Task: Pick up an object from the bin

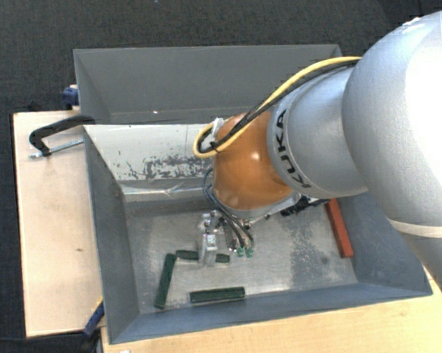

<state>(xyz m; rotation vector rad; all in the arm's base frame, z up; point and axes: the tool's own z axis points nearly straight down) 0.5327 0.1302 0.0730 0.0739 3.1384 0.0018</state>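
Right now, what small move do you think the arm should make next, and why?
Probably ease straight down a little. The gripper hangs low over the bin floor, with a dark green bar running close behind it, its ends showing on both sides. The other green bars lie farther off.

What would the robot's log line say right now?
hand low over bin floor | nearest: dark green bar | red bar by right wall
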